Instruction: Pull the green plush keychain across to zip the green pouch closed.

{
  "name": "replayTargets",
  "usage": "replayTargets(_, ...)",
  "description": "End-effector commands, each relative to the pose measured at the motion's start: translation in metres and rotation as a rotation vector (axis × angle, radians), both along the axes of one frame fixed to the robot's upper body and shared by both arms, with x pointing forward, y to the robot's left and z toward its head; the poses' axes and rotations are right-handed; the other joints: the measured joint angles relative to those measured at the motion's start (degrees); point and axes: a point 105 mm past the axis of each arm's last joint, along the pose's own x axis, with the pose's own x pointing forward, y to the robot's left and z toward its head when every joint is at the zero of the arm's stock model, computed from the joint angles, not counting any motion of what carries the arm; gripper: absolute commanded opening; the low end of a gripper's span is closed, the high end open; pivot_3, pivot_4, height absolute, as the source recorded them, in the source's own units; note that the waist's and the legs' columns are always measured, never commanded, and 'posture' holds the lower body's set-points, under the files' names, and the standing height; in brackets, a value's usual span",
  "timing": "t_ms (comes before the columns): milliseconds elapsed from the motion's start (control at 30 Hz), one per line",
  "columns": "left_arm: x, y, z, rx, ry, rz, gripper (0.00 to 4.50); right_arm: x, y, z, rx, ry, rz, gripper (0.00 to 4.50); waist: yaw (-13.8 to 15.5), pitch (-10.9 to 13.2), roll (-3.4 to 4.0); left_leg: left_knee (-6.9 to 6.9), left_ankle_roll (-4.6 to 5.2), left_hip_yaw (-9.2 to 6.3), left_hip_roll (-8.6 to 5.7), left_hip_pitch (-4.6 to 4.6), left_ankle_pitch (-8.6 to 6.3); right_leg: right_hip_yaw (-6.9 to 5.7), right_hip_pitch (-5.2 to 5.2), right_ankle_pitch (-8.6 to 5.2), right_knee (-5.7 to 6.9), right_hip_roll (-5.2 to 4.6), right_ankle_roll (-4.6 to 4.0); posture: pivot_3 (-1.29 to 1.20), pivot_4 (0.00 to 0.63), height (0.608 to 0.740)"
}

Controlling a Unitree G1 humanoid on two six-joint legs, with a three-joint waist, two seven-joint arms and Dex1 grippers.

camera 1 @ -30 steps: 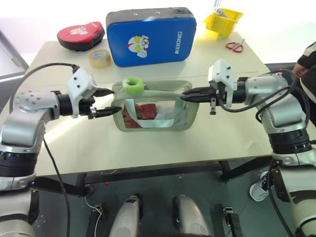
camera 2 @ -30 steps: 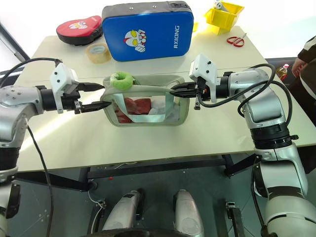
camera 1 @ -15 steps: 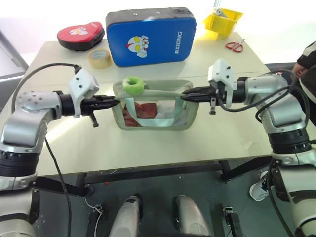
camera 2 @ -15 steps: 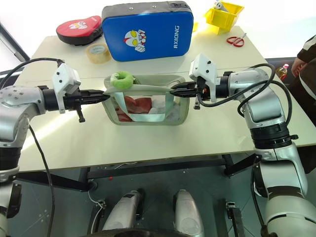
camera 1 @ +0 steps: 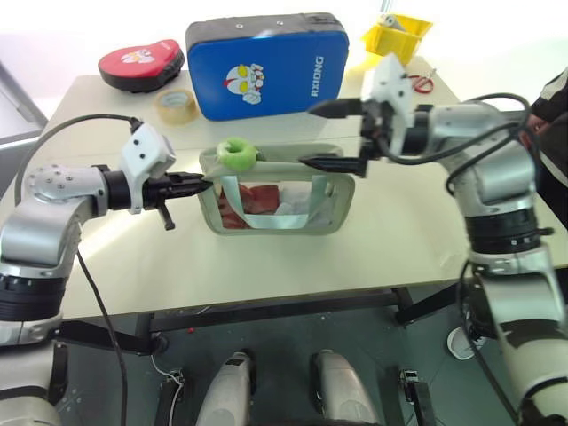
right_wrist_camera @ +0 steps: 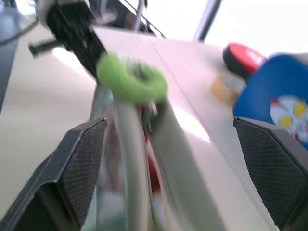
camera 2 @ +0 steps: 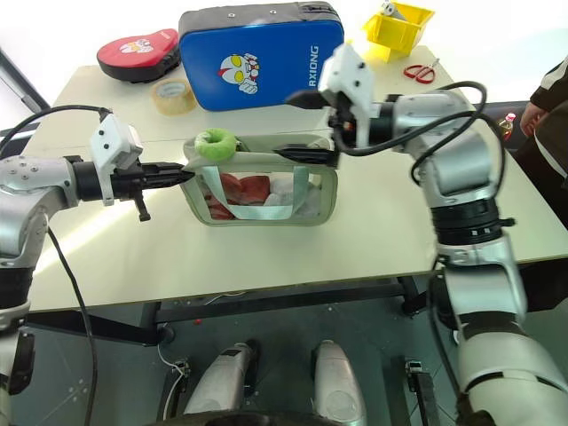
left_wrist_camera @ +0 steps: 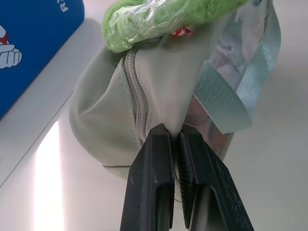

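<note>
- The green pouch [camera 1: 277, 195] stands upright in the middle of the surface [camera 1: 399, 231], clear window toward the near edge, long side running left to right. That lays the top zipper along the line the pull has to follow.
- The green plush keychain [camera 1: 237, 154] sits on top of the pouch at its left end. Judging by that, the zipper is open along almost its whole length and the closing pull has not begun.
- The left gripper [left_wrist_camera: 175, 144] has its jaws clenched on a fold of the pouch's left end wall, just below the keychain and beside the zipper track. This reads as an anchor: holding that end should keep the bag from sliding to the right when the slider is dragged.
- The right gripper [camera 1: 327, 135] hangs above the pouch's right half with its jaws released and spread wide, one finger high, the other just over the top edge, both pointing left toward the keychain. It holds nothing.
- The right wrist view looks along the pouch's top straight at the keychain, which fits a lined-up reach for it.
- At the far side lie a blue pad [camera 1: 264, 64], a red pad [camera 1: 140, 62], a tape roll [camera 1: 177, 105], a yellow bin [camera 1: 397, 35] and scissors [camera 1: 421, 82], all well apart from the pouch.
</note>
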Motion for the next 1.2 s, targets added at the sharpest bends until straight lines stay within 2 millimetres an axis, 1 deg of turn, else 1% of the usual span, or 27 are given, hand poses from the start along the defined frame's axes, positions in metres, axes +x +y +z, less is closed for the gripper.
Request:
replayTargets(33,-0.002,-0.002,0.008,0.004,-0.03,-0.003,0.0,-0.006,0.023,0.002,0.016,-0.055,0.026,4.46,0.18,0.0,0.0,0.01,0.0,0.0,0.0,0.0,0.0,0.0,0.0,0.0,0.0,0.0,0.0,0.0,0.15,0.74)
replayTargets(100,-0.002,-0.001,0.008,0.005,-0.03,-0.003,0.0,0.0,0.036,-0.002,0.021,-0.063,0.015,4.46,0.21,0.0,0.0,0.02,-0.01,-0.02,-0.02,-0.02,0.0,-0.01,0.01,0.0,0.0,0.0,0.0,0.0,0.15,0.74)
replayTargets(200,-0.003,-0.002,0.008,0.01,-0.032,-0.003,0.0,0.008,0.045,-0.004,0.034,-0.075,-0.013,4.46,0.11,0.0,-0.01,0.02,-0.01,-0.02,-0.02,0.0,0.01,-0.01,0.01,0.0,0.01,0.01,0.0,0.0,0.15,0.74)
replayTargets(300,-0.004,0.0,0.008,0.011,-0.031,0.0,0.0,0.006,0.052,-0.004,0.037,-0.081,0.014,4.46,0.06,0.0,-0.01,0.01,-0.01,-0.02,-0.02,0.0,0.01,-0.01,-0.01,0.0,0.02,0.01,0.0,0.0,0.15,0.74)
replayTargets(433,-0.004,0.001,0.008,0.011,-0.032,0.005,0.0,0.007,0.06,-0.01,0.017,-0.098,0.034,4.46,0.01,-0.01,-0.01,0.0,-0.01,-0.02,-0.02,0.01,0.01,-0.01,-0.01,0.0,0.05,0.02,0.0,0.0,0.15,0.74)
replayTargets(533,-0.005,0.001,0.008,0.011,-0.033,0.009,0.0,0.008,0.061,-0.01,0.021,-0.102,0.033,3.65,0.02,0.0,-0.01,0.0,-0.01,-0.02,-0.01,0.01,0.01,-0.01,-0.01,0.0,0.04,0.02,0.0,0.0,0.15,0.74)
replayTargets(567,-0.005,0.001,0.008,0.012,-0.034,0.01,0.0,0.009,0.061,-0.01,0.022,-0.103,0.033,3.15,0.06,0.0,-0.01,0.0,-0.01,-0.02,-0.02,0.01,0.01,-0.01,0.0,0.0,0.04,0.02,0.0,0.0,0.15,0.74)
replayTargets(600,-0.004,0.002,0.008,0.012,-0.034,0.011,0.0,0.009,0.061,-0.009,0.023,-0.104,0.033,2.75,0.06,0.0,-0.01,0.0,-0.01,-0.02,-0.02,0.01,0.01,-0.01,0.0,0.0,0.04,0.02,0.0,0.0,0.15,0.74)
replayTargets(633,-0.005,0.002,0.008,0.012,-0.034,0.012,0.0,0.009,0.06,-0.009,0.023,-0.105,0.035,2.12,0.05,-0.01,-0.01,0.0,-0.01,-0.02,-0.02,0.01,0.01,-0.01,0.0,0.0,0.04,0.02,0.0,0.0,0.15,0.74)
replayTargets(767,-0.005,0.002,0.008,0.013,-0.034,0.012,0.0,0.009,0.056,-0.007,0.025,-0.108,0.024,0.1,0.01,0.0,-0.01,0.0,-0.01,-0.02,-0.01,0.01,0.0,-0.01,-0.01,0.0,0.05,0.02,0.0,0.0,0.15,0.74)
replayTargets(800,-0.005,0.002,0.008,0.013,-0.034,0.012,0.0,0.011,0.053,-0.006,0.03,-0.109,0.01,0.04,0.02,0.0,-0.01,0.0,-0.01,-0.02,-0.02,0.01,0.0,-0.01,-0.01,0.0,0.05,0.02,0.0,0.0,0.15,0.74)
replayTargets(933,-0.004,0.002,0.009,0.013,-0.035,0.012,0.0,0.018,0.037,0.006,0.057,-0.106,-0.05,0.04,0.05,0.0,-0.01,0.0,-0.01,-0.02,-0.02,0.01,0.0,-0.01,-0.01,0.0,0.04,0.02,0.0,0.0,0.15,0.74)
replayTargets(1000,-0.004,0.002,0.008,0.015,-0.032,0.013,0.0,0.023,0.02,0.016,0.08,-0.094,-0.102,0.04,0.06,0.0,-0.01,0.0,-0.01,-0.02,-0.02,0.01,0.0,-0.01,0.0,0.0,0.04,0.02,0.0,0.0,0.15,0.74)
replayTargets(1067,-0.005,0.004,0.007,0.014,-0.027,0.017,0.0,0.029,-0.002,0.023,0.088,-0.084,-0.17,0.04,0.1,0.0,-0.01,0.0,-0.01,-0.02,-0.02,0.01,0.0,-0.01,-0.01,0.0,0.04,0.02,0.0,0.0,0.15,0.74)
replayTargets(1200,-0.007,0.005,0.005,0.015,-0.022,0.023,0.0,0.039,-0.046,0.024,0.053,-0.082,-0.3,0.04,0.08,0.0,0.0,0.0,-0.01,-0.01,-0.02,0.01,0.0,-0.01,0.0,0.0,0.02,0.01,-0.01,0.0,0.15,0.74)
